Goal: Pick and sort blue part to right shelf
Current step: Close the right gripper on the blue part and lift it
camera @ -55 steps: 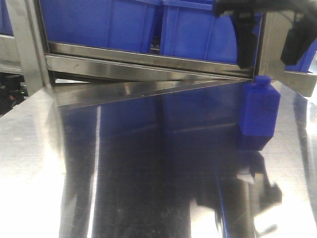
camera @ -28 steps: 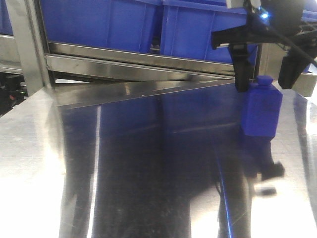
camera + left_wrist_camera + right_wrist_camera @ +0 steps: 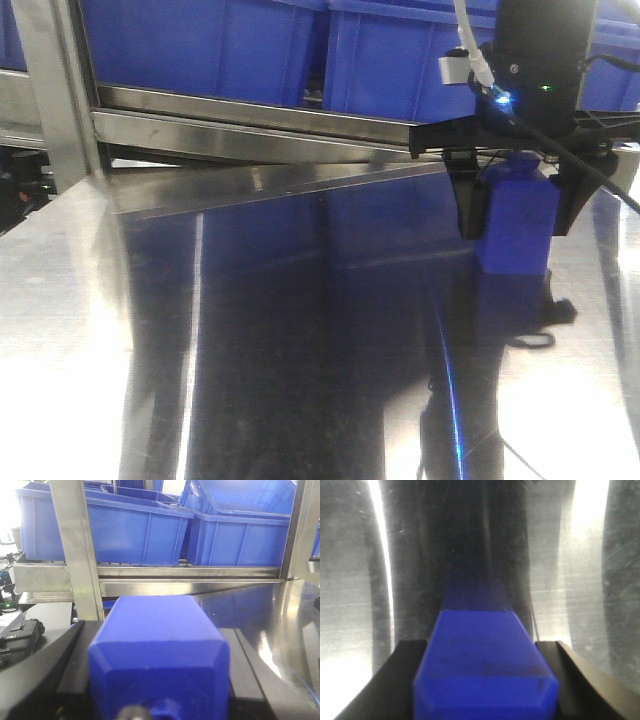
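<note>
Handling: blue part [image 3: 485, 660] appears to be rigid, light, smooth plastic; I judge its flat side walls, below the neck, the best hold. It stands between the fingers of my right gripper [image 3: 517, 230], which flank both walls; whether they clamp cannot be told. My left gripper [image 3: 155, 630] appears closed on a second blue part [image 3: 157, 655], with the right shelf [image 3: 175, 586] ahead. Fingertips and base contact are hidden.

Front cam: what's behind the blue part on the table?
Steel front rail and blue crates of the right shelf. The right gripper straddling the blue part covers the rail stretch and table directly behind it.
</note>
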Tool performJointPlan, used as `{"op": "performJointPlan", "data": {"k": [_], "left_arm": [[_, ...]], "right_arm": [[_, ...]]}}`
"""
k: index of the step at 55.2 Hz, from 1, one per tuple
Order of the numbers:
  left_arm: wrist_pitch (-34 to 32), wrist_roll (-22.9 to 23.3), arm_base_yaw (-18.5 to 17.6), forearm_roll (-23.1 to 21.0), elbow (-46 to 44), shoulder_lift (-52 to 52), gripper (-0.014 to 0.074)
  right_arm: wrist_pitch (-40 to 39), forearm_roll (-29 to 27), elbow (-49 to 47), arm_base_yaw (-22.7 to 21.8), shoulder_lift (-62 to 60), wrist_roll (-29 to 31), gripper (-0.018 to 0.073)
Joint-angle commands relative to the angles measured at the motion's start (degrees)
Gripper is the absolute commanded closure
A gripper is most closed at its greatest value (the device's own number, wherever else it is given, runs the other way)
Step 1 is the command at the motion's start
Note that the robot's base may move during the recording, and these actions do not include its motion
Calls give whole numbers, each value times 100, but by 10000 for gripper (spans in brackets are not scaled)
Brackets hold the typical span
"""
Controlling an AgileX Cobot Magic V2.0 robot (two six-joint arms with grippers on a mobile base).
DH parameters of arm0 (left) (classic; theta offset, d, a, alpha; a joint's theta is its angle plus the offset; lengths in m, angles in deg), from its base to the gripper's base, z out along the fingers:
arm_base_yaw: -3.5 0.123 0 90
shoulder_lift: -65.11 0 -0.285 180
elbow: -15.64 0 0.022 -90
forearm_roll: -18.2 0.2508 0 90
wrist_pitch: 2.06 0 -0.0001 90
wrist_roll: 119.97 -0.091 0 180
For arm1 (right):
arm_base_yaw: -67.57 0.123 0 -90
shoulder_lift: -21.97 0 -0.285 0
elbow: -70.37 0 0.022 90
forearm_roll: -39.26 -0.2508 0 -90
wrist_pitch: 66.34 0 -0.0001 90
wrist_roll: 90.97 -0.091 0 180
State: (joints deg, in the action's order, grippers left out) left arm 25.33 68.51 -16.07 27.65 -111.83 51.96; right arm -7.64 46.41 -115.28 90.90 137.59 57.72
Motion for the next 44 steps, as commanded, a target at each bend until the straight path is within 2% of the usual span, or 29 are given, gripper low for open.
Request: {"op": "performJointPlan", "data": {"k": [1,8,12,25,44], "left_arm": [[-581,21,-18,43,-166,-61,296],[-581,21,-18,43,-166,-61,296],[-581,21,-18,43,-166,-61,296],[-581,21,-18,43,-166,-61,296],[-581,21,-18,43,-166,-61,296]], "right_arm": [[21,43,-155,-25,-289,97,139],[58,43,-155,-25,-310,115,348],[52,43,-155,-25,-383,144,403],[-186,248,49,185,-1097,880,404],[-1465,618,2145,194,-3325,1234,404]]}}
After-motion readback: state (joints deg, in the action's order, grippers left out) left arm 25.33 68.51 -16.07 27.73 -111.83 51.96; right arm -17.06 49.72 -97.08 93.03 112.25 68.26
